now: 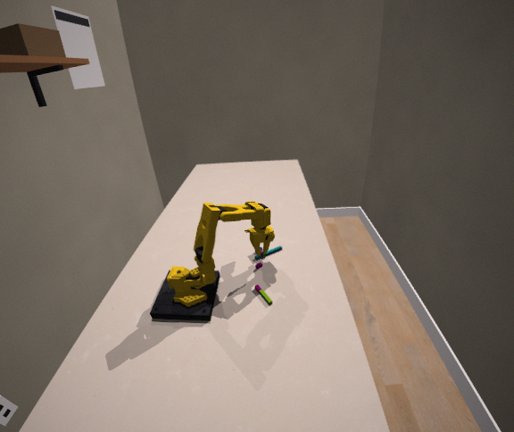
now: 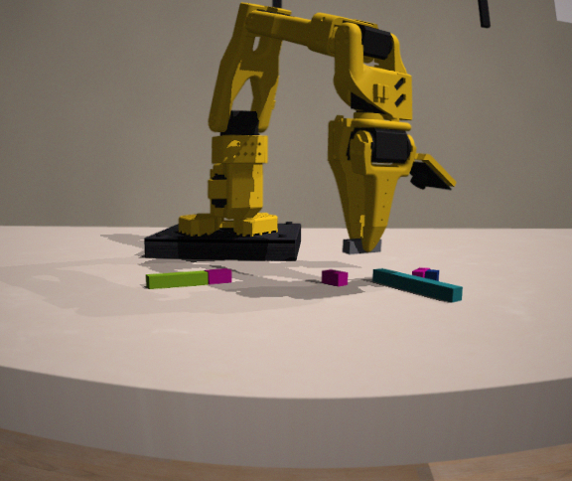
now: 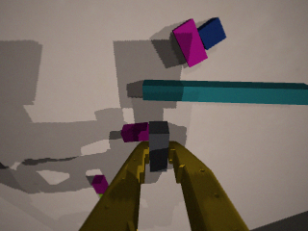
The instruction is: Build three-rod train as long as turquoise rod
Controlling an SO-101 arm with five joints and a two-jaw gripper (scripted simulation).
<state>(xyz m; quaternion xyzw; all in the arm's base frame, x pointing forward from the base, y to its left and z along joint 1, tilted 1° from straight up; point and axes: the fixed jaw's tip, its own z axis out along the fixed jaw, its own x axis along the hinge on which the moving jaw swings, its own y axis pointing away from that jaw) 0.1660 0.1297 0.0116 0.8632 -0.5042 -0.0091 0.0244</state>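
Note:
My gripper (image 1: 261, 254) (image 2: 369, 247) (image 3: 159, 151) is shut on the grey rod (image 2: 350, 246) (image 3: 159, 130) and holds it above the table. A lime rod (image 1: 265, 296) (image 2: 176, 279) lies flat, with a magenta rod (image 1: 258, 287) (image 2: 219, 275) (image 3: 99, 184) in line at its end, touching or nearly so. A second magenta rod (image 1: 259, 265) (image 2: 335, 277) (image 3: 135, 132) lies apart, between that pair and the turquoise rod (image 1: 274, 250) (image 2: 417, 284) (image 3: 231, 94). The second magenta rod is partly hidden by the grey rod in the wrist view.
Beyond the turquoise rod, a third magenta rod (image 2: 420, 272) (image 3: 190, 42) lies against a blue rod (image 2: 432, 274) (image 3: 212, 33). The arm's black base (image 1: 180, 312) (image 2: 221, 248) stands on the table (image 1: 237, 354) (image 2: 286, 352). The table's edge lies beyond the rods, away from the base.

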